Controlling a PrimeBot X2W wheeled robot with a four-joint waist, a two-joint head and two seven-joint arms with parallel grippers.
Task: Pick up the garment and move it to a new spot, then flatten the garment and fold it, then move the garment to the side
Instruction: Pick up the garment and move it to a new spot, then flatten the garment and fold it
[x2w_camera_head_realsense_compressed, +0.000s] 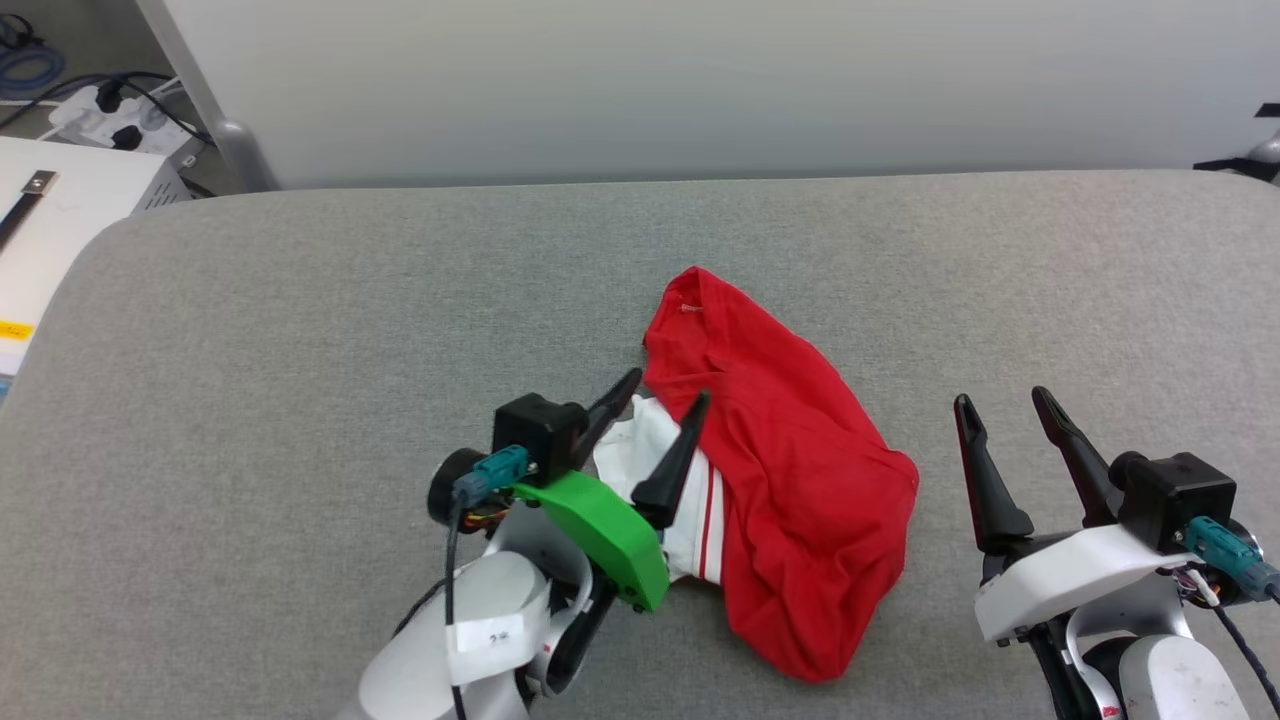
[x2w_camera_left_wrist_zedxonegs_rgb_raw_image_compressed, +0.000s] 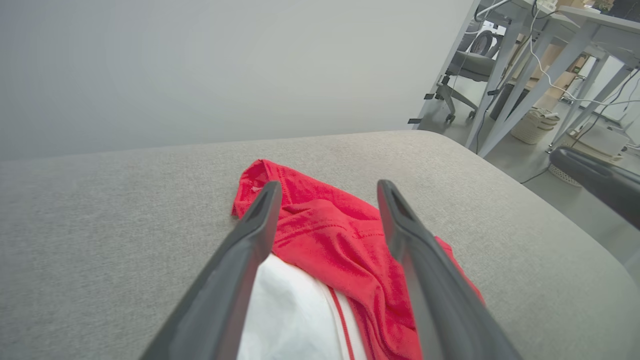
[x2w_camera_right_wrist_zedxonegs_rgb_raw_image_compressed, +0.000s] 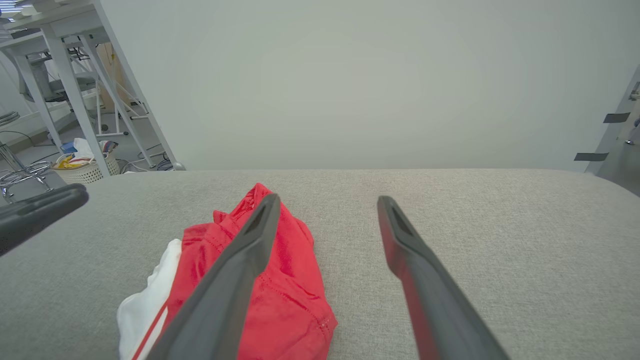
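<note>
Left end effector (x2w_camera_head_realsense_compressed: 669, 386): spread over garment (x2w_camera_head_realsense_compressed: 800, 470) | right end effector (x2w_camera_head_realsense_compressed: 1001, 396): spread, beside it

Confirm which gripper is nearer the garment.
Left. The left gripper is over the garment, at its white sleeve, jaws open; the right gripper stands apart, off its right side, also open.

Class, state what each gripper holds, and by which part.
Nothing is held: the left gripper stands open over the garment, the right gripper open beside it.
</note>
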